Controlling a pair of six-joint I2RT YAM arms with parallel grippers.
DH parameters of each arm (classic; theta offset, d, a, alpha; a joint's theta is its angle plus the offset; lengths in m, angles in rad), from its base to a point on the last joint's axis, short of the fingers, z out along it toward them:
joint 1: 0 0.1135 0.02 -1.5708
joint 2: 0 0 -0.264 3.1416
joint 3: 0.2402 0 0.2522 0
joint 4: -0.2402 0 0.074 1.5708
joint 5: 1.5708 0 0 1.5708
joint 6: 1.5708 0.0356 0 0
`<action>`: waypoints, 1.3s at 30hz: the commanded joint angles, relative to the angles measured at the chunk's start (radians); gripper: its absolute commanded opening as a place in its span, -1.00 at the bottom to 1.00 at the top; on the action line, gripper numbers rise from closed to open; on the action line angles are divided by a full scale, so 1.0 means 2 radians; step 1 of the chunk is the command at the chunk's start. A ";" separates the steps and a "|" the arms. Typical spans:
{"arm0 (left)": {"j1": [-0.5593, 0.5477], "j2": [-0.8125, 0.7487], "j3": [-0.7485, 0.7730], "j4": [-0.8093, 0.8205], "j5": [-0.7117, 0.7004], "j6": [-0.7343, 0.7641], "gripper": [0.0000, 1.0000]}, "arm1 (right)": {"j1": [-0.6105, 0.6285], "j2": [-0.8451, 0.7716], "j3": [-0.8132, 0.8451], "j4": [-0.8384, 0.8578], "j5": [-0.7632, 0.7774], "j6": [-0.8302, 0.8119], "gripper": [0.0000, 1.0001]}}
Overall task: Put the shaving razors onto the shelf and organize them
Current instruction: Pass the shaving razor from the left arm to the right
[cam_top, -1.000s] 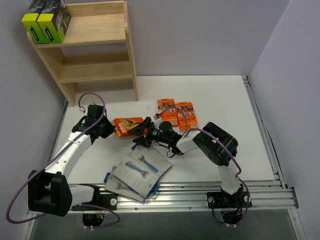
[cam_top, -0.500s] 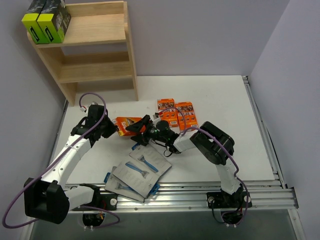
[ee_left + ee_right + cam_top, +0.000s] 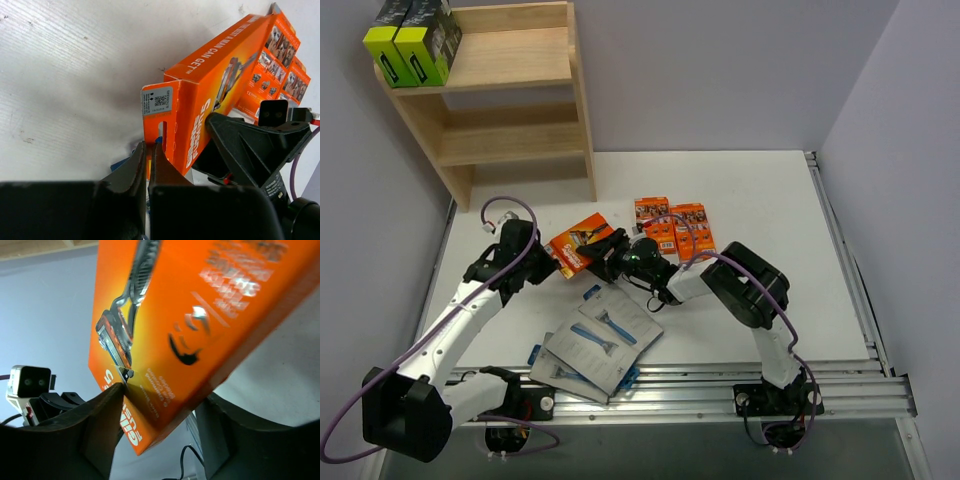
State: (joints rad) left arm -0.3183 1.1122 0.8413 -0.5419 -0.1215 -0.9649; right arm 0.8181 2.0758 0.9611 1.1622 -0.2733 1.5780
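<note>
One orange razor pack [image 3: 582, 243] is held tilted above the table between both arms. My left gripper [image 3: 148, 148] is shut on the pack's hang tab [image 3: 156, 107], and in the top view it [image 3: 542, 262] sits at the pack's left end. My right gripper [image 3: 160, 401] straddles the pack [image 3: 200, 305], with one fingertip [image 3: 114, 392] on its printed face and the other finger against its back. In the top view the right gripper [image 3: 611, 256] sits at the pack's right end. The wooden shelf [image 3: 520, 55] stands at the back left with two black-and-lime boxes [image 3: 415, 40] on its top tier.
Two more orange packs [image 3: 652, 215] [image 3: 691, 230] lie flat just behind the right arm. Several grey cards with blue razors [image 3: 610, 330] are fanned near the front edge. A metal rail [image 3: 720, 385] runs along the table front.
The right gripper's jaws have narrowed onto the orange pack. The pack has tipped, and both grippers have shifted slightly with it.
</note>
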 commanded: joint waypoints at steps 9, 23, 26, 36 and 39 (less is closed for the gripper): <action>-0.024 0.008 -0.029 0.012 0.015 -0.017 -0.95 | -0.017 -0.035 -0.007 0.067 0.013 0.000 -0.55; -0.021 -0.017 0.013 0.015 -0.018 0.071 -0.43 | -0.031 -0.056 -0.005 0.043 -0.039 -0.056 -1.00; -0.007 -0.030 0.032 0.017 0.003 0.111 -0.02 | -0.040 -0.064 -0.003 0.013 -0.048 -0.085 -1.00; 0.108 -0.077 0.025 0.044 0.174 0.186 0.65 | -0.071 -0.102 0.019 -0.092 -0.102 -0.181 -1.00; 0.113 -0.071 0.023 0.049 0.199 0.196 0.75 | -0.073 -0.111 0.034 -0.107 -0.126 -0.195 -1.00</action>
State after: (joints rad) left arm -0.1040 0.9688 0.8703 -0.5014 0.1482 -0.6346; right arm 0.6781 1.9438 0.9646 0.9539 -0.4431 1.2667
